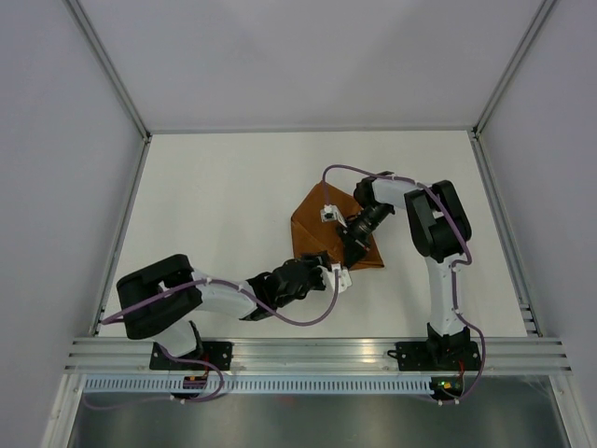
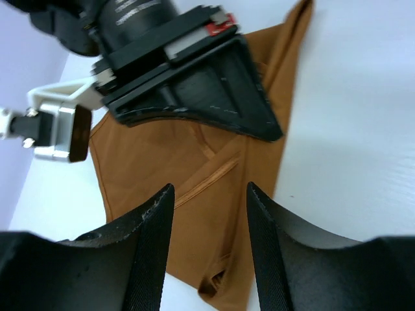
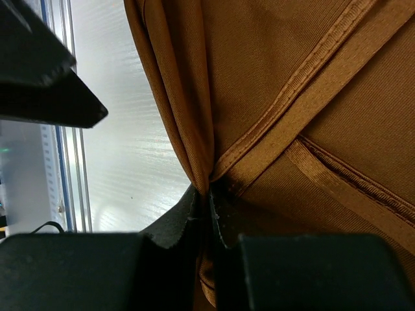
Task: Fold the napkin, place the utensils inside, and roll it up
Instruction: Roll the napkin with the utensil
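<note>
**A:** Honestly, what worries you most, starting nearest the arm bases?

**B:** The left fingers (image 2: 152,246). They hang spread apart over the near edge of the napkin (image 1: 315,229), with nothing between them and only cloth underneath. If they drop and close carelessly, they could gather several layers at once or snag the hem. Either would drag the fold askew.

**A:** And a little farther in?

**B:** The right fingers (image 3: 172,227) are clenched on a gathered fold at the napkin's near-right side. The fabric looks slippery to me, so a quick pull could let it slide out. Too much lift could tow the whole cloth across the tabletop (image 1: 215,205) instead of folding it.

**A:** The two arms look crowded.

**B:** Very. Over the napkin, the right wrist sits just beside the left fingers, so they could bump if both move at once.

**A:** Where is the cloth itself?

**B:** It lies on the tabletop, folded over on itself into an angular shape, with wrinkled, doubled layers. The far part lies flat, beyond both pairs of fingers. I'd guess uneven edges now would mean a lopsided roll later.

**A:** Counts?

**B:** One napkin. Two arms, each with one pair of fingers. No knife shows on or beside the napkin in any view. Whether one lies hidden under a layer, I cannot tell.
</note>
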`<move>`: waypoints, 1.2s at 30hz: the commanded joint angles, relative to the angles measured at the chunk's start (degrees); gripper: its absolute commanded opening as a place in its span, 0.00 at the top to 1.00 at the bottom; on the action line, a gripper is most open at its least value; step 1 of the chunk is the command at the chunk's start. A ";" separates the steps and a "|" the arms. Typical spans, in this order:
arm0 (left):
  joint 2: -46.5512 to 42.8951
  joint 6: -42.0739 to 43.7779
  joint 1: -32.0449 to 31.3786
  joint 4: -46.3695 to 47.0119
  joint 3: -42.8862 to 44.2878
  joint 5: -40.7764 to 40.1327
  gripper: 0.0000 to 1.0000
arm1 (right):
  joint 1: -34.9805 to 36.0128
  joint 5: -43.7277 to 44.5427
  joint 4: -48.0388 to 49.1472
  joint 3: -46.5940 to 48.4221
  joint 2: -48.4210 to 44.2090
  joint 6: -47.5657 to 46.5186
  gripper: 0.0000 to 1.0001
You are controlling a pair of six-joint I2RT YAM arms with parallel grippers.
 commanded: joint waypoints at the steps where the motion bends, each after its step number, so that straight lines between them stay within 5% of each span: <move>1: 1.63 6.93 -2.22 -1.13 2.67 -1.60 0.46 | -0.52 3.22 0.64 1.51 3.81 -2.04 0.84; 23: 13.41 15.99 -3.10 -5.35 8.21 1.56 0.39 | -0.96 2.87 -9.82 11.26 13.49 -3.18 0.85; 36: 15.08 13.27 -1.25 -20.03 13.13 6.13 0.45 | -1.05 2.95 -11.58 12.93 14.80 -3.27 0.85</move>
